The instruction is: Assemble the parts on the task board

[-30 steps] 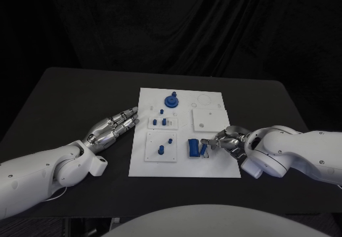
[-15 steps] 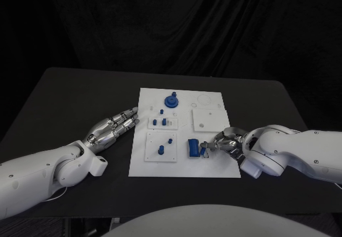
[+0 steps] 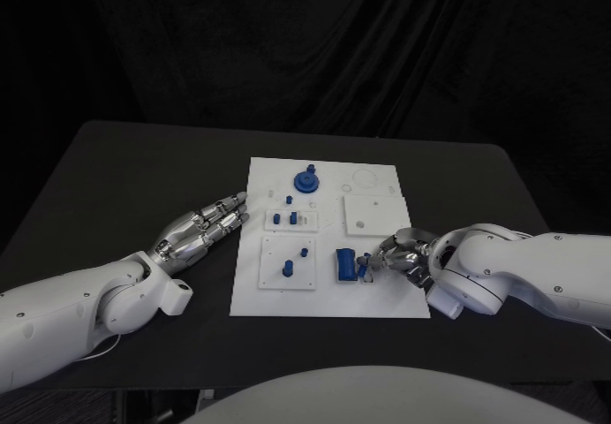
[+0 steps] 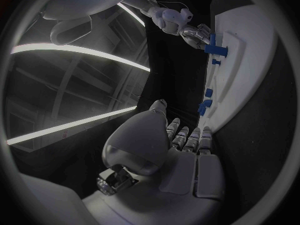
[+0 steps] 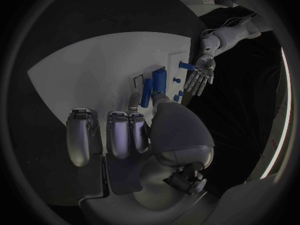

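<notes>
pinching blue part (image 3: pixel 346 264), right hand (image 3: pixel 395 257), thumb visible from wrist

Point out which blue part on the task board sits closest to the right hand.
The narrow blue piece near the task board's front edge. The right hand's fingertips are right beside it, while the other blue parts lie farther toward the left hand.

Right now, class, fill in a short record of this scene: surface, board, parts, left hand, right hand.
surface: black table
board: white task board in the middle of the table
parts: blue pieces on the board, among them a round one at the far end and a block nearer the robot
left hand: flat beside the board, fingers straight, holding nothing
right hand: fingertips at a narrow blue piece; grip unclear
</notes>
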`<act>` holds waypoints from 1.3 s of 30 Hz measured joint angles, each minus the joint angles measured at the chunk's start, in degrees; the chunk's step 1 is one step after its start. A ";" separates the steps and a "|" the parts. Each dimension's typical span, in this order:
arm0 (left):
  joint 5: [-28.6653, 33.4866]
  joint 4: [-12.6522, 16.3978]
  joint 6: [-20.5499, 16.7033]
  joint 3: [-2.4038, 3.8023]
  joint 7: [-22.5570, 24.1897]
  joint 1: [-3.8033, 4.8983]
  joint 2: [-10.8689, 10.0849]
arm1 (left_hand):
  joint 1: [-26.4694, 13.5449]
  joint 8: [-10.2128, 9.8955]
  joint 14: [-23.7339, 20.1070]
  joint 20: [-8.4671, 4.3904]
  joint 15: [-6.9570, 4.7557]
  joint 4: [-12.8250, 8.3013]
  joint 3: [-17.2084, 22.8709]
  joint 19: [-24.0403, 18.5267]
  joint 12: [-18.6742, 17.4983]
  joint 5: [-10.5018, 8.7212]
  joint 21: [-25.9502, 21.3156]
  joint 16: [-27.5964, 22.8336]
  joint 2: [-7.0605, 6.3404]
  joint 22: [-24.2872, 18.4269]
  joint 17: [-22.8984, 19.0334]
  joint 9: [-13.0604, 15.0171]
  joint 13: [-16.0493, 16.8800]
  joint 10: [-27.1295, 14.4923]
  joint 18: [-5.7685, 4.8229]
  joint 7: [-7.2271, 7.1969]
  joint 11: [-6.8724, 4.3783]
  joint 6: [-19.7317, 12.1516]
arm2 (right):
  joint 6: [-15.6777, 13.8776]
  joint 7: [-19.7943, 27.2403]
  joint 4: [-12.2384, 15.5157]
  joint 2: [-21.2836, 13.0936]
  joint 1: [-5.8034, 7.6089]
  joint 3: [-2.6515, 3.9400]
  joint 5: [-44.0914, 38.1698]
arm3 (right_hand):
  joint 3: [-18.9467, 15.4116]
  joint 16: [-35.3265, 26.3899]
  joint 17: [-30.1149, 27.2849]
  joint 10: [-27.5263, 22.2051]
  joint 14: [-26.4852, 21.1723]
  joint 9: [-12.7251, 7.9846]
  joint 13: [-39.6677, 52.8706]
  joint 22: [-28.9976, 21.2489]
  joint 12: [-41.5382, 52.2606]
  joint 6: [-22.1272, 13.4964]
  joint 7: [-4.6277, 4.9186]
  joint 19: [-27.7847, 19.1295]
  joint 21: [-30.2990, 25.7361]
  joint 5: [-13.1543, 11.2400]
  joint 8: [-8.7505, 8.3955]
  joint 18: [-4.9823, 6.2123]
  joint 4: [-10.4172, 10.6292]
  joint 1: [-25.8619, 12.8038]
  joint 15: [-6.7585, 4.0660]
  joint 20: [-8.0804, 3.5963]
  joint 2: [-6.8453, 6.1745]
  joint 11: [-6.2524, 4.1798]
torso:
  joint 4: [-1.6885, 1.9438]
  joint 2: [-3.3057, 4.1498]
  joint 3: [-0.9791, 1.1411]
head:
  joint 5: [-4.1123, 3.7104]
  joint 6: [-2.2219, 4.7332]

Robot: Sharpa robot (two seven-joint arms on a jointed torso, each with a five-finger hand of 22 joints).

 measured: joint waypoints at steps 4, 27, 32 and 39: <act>0.01 -0.02 0.06 0.00 0.02 -0.02 0.01 | 0.00 0.00 0.00 -0.01 0.00 0.00 0.00 0.01 0.00 0.00 0.00 0.00 0.00 0.00 0.00 0.00 0.00 0.00 0.00 0.00 0.00 0.00 | -0.10 0.38 0.07 -0.11 -0.02 0.00 -0.03 | 0.44 0.00 0.00 0.00 0.00 0.26 0.00 0.00 0.00 -0.42 0.06 0.00 0.00 4.52 -0.26 0.00 0.44 0.53 0.00 0.00 0.53 0.00 | -0.01 0.01 0.00 | 0.09 0.00; 0.05 -0.23 0.40 0.03 0.24 -0.20 0.16 | 0.00 0.00 0.00 0.11 0.00 0.00 0.00 0.34 0.00 0.00 0.01 0.00 0.00 0.03 0.03 -0.01 -0.01 0.00 0.00 0.00 0.00 0.00 | -0.25 1.94 0.15 -0.39 -0.08 0.01 -0.11 | 7.18 0.00 0.00 0.00 0.00 1.62 0.00 -0.01 0.00 -0.40 0.05 0.00 0.00 21.81 -1.36 0.00 0.56 2.47 0.00 0.00 -0.83 0.00 | -0.04 0.02 0.00 | 0.19 0.00; 0.07 -0.31 0.46 0.05 0.31 -0.26 0.21 | 0.00 0.00 0.00 0.10 0.00 0.00 0.00 0.34 0.00 0.00 0.00 0.00 0.00 0.04 0.04 -0.02 -0.01 0.00 0.00 0.00 0.00 0.00 | -0.20 2.11 0.17 -0.44 -0.08 0.04 -0.11 | 8.74 0.00 0.00 0.00 0.00 1.88 0.00 -0.01 0.00 -0.21 -0.14 0.00 0.00 24.04 -1.36 0.00 0.45 3.15 0.00 0.00 -1.52 0.00 | -0.04 0.01 0.00 | 0.25 0.00; 0.11 -0.39 0.51 0.09 0.49 -0.42 0.26 | 0.00 0.00 0.00 0.23 0.00 0.00 0.00 0.21 0.00 0.00 0.00 0.00 0.00 0.04 0.04 -0.02 -0.01 0.00 0.00 0.00 0.00 0.00 | -0.18 2.41 0.17 -0.50 -0.08 0.07 -0.12 | 10.03 0.00 0.00 0.21 0.00 2.11 0.00 0.03 0.00 -0.21 -0.14 0.00 0.00 25.80 -1.37 0.00 0.53 3.21 0.00 0.00 -1.59 -0.21 | -0.04 0.00 0.00 | 0.24 0.00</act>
